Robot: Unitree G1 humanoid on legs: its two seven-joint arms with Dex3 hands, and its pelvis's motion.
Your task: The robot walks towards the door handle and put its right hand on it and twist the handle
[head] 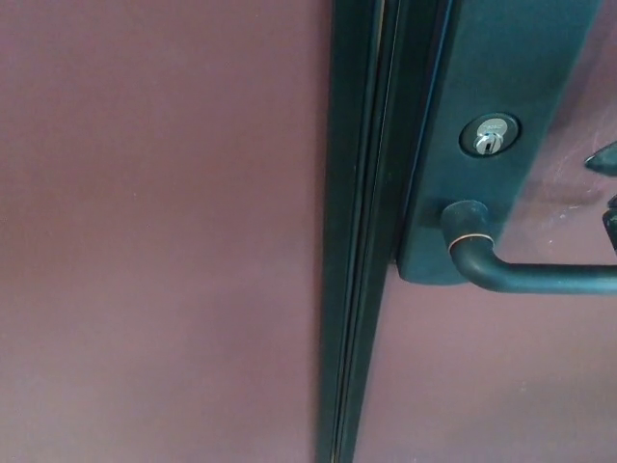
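**Right hand at the edge of view, beside the door handle**

The door handle [525, 275], a dark lever, sits at the right of the head view, its round neck rising from the lower end of a dark lock plate [496, 87] and its bar running level to the right edge. Above the neck, a silver keyhole cylinder [489, 136] is set in the plate. Left of the plate, a dark vertical door frame strip [362, 231] divides two maroon door panels [154, 231]. Only black tips of the right hand [607, 188] show at the far right edge, just above the bar; whether its fingers are spread or closed cannot be told. Nothing lies between hand and lever.
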